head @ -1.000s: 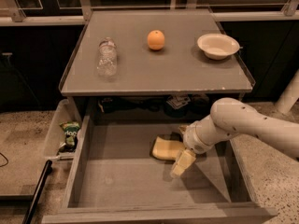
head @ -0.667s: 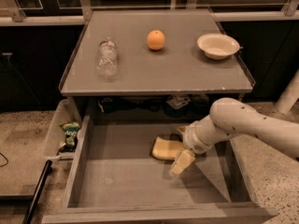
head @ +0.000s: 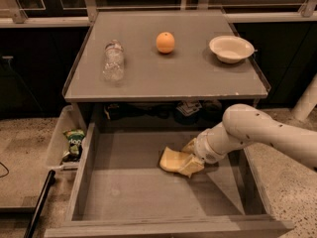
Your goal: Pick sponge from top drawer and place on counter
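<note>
The pale yellow sponge (head: pixel 173 159) lies on the floor of the open top drawer (head: pixel 129 192), right of its middle. My gripper (head: pixel 191 157) reaches in from the right on a white arm (head: pixel 257 130). Its cream fingers (head: pixel 192 168) are closing on the sponge's right end, one behind it and one in front. The sponge rests low in the drawer. The grey counter (head: pixel 168 78) is above and behind the drawer.
On the counter stand a lying clear plastic bottle (head: pixel 113 61), an orange (head: pixel 165 42) and a white bowl (head: pixel 231 48). A clear bin (head: pixel 62 138) with a green bag (head: pixel 75 143) hangs left of the drawer. A dark pole (head: pixel 37 205) leans at the lower left.
The front finger has moved in towards the sponge, narrowing the gap that showed before. The arm has stayed in place. The sponge stays in the drawer.
</note>
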`<state>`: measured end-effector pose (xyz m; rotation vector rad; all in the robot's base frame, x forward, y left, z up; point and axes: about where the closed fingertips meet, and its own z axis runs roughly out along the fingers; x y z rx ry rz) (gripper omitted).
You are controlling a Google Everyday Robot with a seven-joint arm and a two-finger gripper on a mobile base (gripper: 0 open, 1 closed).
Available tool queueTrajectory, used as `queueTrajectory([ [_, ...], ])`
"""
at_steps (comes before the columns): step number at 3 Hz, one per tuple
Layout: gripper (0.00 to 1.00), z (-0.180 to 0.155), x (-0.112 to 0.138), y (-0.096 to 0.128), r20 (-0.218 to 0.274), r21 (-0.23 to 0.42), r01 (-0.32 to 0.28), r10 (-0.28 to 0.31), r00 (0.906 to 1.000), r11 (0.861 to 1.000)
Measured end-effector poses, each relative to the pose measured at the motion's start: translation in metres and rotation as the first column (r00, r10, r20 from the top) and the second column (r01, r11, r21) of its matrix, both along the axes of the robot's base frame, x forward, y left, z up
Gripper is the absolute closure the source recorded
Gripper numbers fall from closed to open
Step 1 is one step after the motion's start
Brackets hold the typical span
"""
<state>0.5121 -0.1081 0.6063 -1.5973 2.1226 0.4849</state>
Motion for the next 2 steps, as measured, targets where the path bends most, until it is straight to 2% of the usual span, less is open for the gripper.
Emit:
queueTrajectory([
  [2, 0.99, 0.0, 0.0, 0.0, 0.0, 0.0, 0.0, 0.0, 1.0, 1.0],
])
